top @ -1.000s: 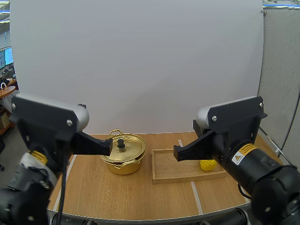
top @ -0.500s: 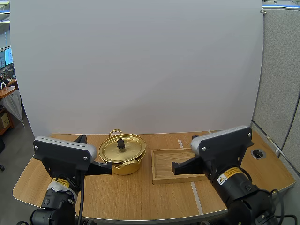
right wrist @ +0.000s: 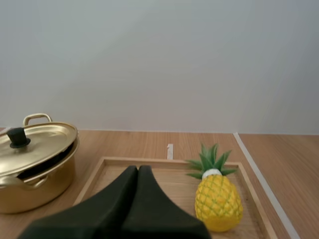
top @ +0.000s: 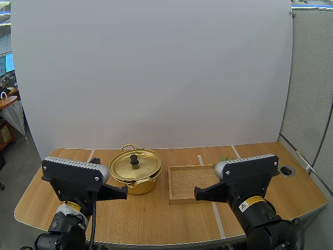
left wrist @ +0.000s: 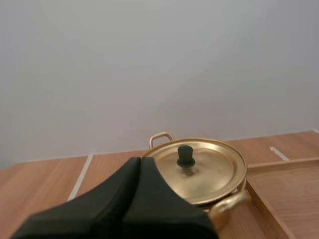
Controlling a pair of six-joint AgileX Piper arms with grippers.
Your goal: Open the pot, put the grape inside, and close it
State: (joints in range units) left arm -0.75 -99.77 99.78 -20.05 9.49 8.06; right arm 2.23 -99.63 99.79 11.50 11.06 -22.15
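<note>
My left gripper (top: 124, 191), fingers pressed together, hangs just in front of the gold pot (top: 136, 182), whose lid (top: 135, 165) sits on, slightly tilted. Right of the pot, my right gripper (top: 197, 194), likewise closed, faces the wooden tray (top: 182, 182) holding a yellow pineapple (right wrist: 218, 199).

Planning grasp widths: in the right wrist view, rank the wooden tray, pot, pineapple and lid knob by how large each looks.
Largest to smallest:
1. wooden tray
2. pot, partly out of frame, so its place next to the tray is unsure
3. pineapple
4. lid knob
</note>
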